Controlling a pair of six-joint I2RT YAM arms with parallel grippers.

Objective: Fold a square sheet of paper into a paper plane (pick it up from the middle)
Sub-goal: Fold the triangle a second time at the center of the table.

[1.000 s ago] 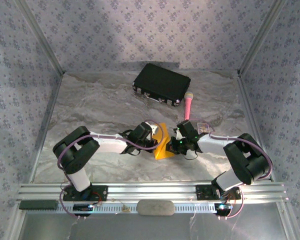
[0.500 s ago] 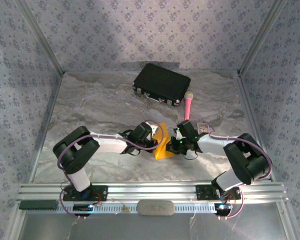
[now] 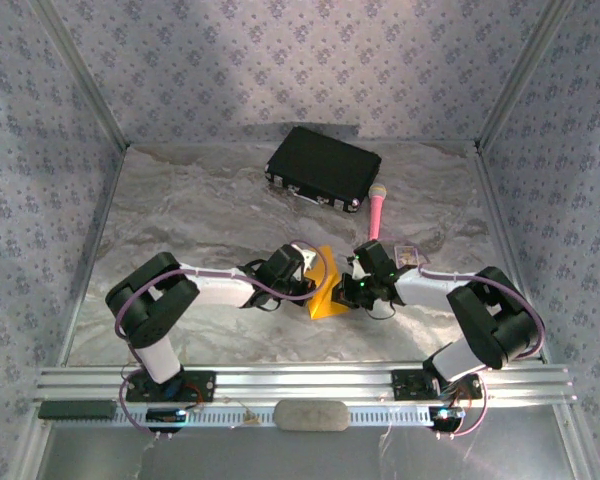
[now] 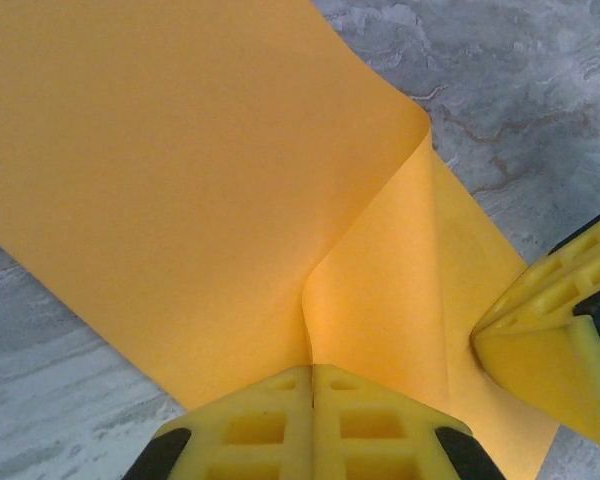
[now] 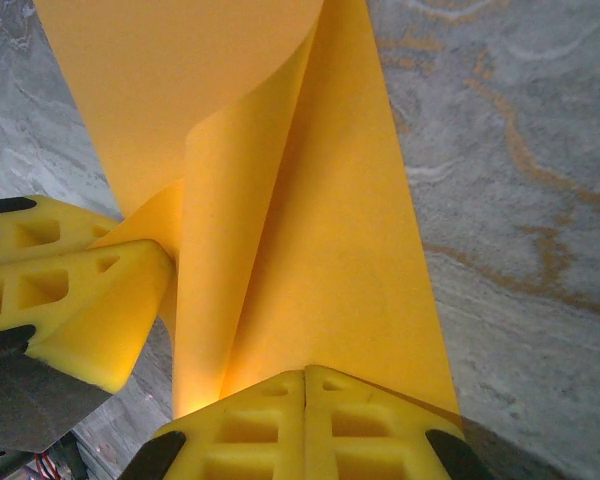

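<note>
The square sheet of paper (image 3: pixel 326 292) is orange-yellow and stands bent up off the table between my two grippers, near the table's middle front. My left gripper (image 3: pixel 308 284) is shut on it from the left. In the left wrist view the sheet (image 4: pixel 180 180) curls into a soft fold that runs into the closed left gripper (image 4: pixel 313 369). My right gripper (image 3: pixel 351 287) is shut on the sheet's right side. In the right wrist view the long folded flap (image 5: pixel 320 240) ends in the closed right gripper (image 5: pixel 305 373). The paper plane is not finished yet.
A black case (image 3: pixel 323 167) lies at the back of the table, with a pink microphone (image 3: pixel 377 212) just right of it. A small card (image 3: pixel 407 253) lies behind the right wrist. Patterned walls enclose three sides, and a metal rail (image 3: pixel 310 382) runs along the front.
</note>
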